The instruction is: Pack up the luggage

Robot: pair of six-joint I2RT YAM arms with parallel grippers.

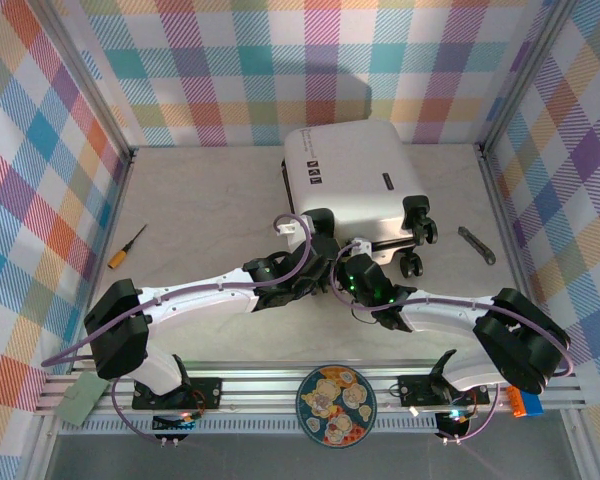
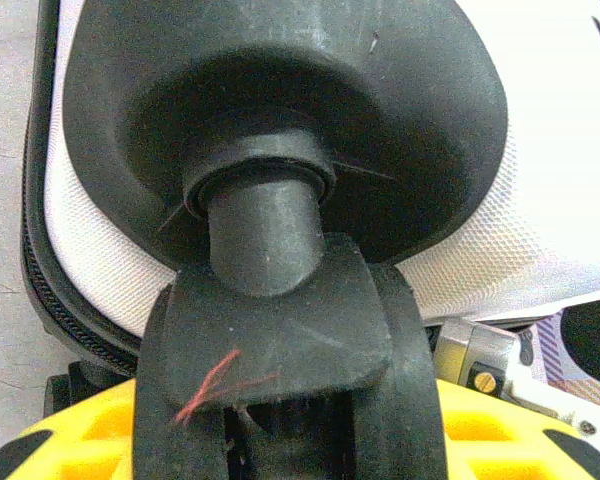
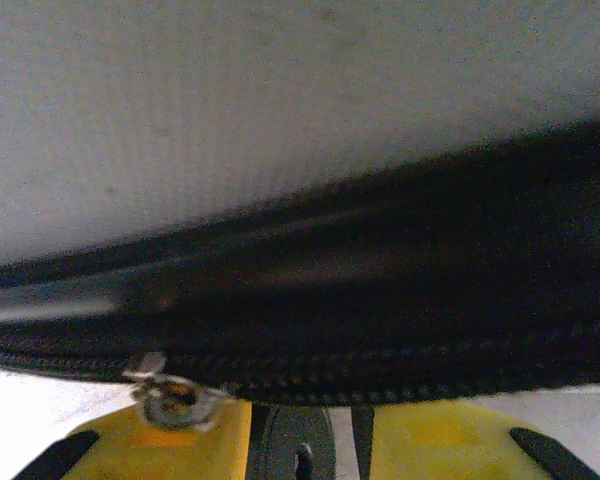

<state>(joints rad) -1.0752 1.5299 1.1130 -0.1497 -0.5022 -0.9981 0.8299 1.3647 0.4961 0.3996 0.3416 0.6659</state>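
Note:
The luggage (image 1: 350, 180), a white hard-shell suitcase, lies closed at the back middle of the table. Its black wheels (image 1: 418, 235) point toward the near right. My left gripper (image 1: 317, 232) is at the suitcase's near left corner. In the left wrist view its yellow fingers (image 2: 80, 440) are shut on either side of a black caster wheel (image 2: 280, 330) under its round housing. My right gripper (image 1: 353, 257) presses against the near edge. The right wrist view shows the black zipper band (image 3: 360, 330) and a metal zipper pull (image 3: 170, 395) just above the yellow fingers (image 3: 450, 440). The fingertips are hidden.
A screwdriver (image 1: 126, 247) with an orange handle lies at the left. A grey metal tool (image 1: 476, 244) lies right of the suitcase. A patterned plate (image 1: 336, 405) sits on the front rail between the arm bases. Checked walls close in three sides.

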